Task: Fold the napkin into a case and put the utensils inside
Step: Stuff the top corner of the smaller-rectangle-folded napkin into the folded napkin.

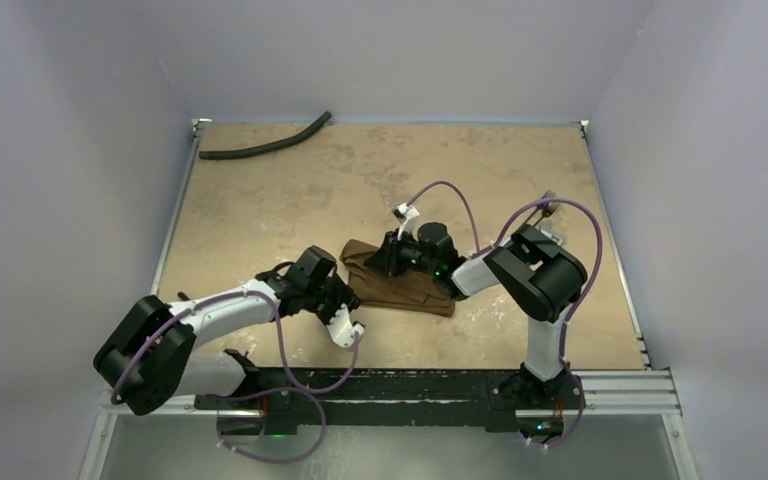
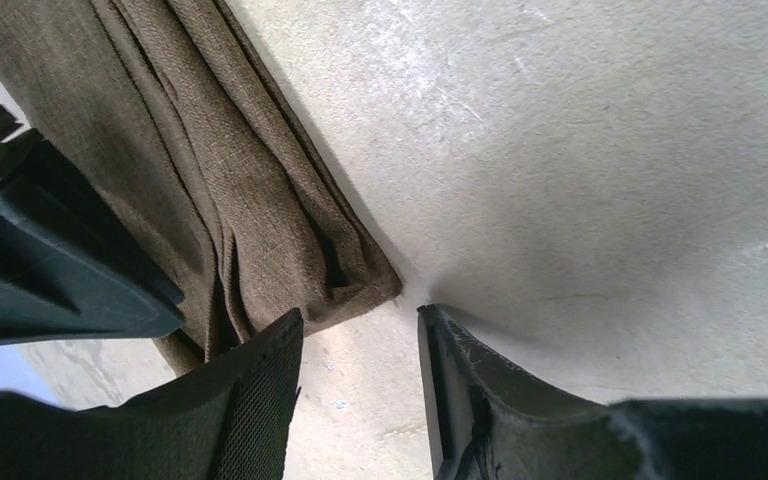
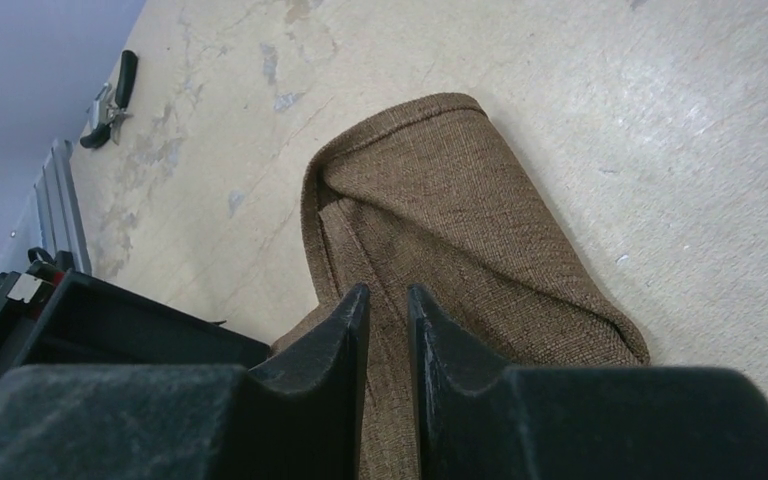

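Observation:
The napkin (image 1: 405, 285) is a brown cloth lying folded into a long bundle at mid-table. In the left wrist view its pleated corner (image 2: 340, 270) lies just beyond my left gripper (image 2: 360, 315), which is open, low over bare table, with nothing between its fingers. Seen from above, the left gripper (image 1: 349, 302) sits at the napkin's near-left edge. My right gripper (image 3: 388, 292) reaches in from the right, its tips down on the napkin (image 3: 460, 220) with a narrow gap between the jaws and only flat cloth showing through it. From above, the right gripper (image 1: 375, 262) is over the napkin's left end. The utensils are at the table's right side, partly hidden by the right arm.
A long black curved hose (image 1: 265, 147) lies at the far left corner of the table. The right arm's black body (image 2: 50, 270) stands close to the left gripper's left side. Metal rails (image 1: 175, 220) run along the table's sides, and grey walls enclose it.

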Controlling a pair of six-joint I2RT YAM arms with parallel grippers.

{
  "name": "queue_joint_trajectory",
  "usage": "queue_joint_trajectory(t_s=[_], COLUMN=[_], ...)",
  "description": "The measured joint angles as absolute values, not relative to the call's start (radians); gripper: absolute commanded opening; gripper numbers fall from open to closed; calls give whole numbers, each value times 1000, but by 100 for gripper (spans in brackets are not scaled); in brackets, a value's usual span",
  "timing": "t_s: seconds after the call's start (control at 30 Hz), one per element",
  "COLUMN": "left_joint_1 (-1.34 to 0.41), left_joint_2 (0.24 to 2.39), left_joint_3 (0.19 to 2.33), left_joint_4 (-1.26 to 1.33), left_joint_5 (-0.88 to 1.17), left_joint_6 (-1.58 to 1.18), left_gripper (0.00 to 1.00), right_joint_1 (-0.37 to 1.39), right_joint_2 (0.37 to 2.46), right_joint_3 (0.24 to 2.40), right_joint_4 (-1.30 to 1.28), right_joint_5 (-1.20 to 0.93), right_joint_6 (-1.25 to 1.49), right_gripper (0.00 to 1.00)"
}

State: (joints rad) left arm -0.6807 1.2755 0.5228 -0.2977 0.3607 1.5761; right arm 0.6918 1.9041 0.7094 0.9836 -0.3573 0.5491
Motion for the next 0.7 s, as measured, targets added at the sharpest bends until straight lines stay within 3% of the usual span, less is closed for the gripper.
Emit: queue_joint_trajectory(t_s=[0.43, 0.67, 0.7], left_joint_1=[-683, -683, -683], left_joint_2=[1274, 1259, 1256], left_joint_3=[443, 364, 349], left_joint_4=[-122, 39, 70], left_joint_5=[390, 413, 414], left_joint_6=[1662, 1686, 1683], left_gripper=[43, 47, 54], right_joint_1=[693, 693, 693], right_joint_2=[2019, 2046, 2048], right_joint_3=[694, 657, 648], right_joint_4=[1126, 1229, 1243], right_joint_5=[-360, -350, -348], right_joint_6=[638, 674, 677], right_gripper=[10, 8, 8])
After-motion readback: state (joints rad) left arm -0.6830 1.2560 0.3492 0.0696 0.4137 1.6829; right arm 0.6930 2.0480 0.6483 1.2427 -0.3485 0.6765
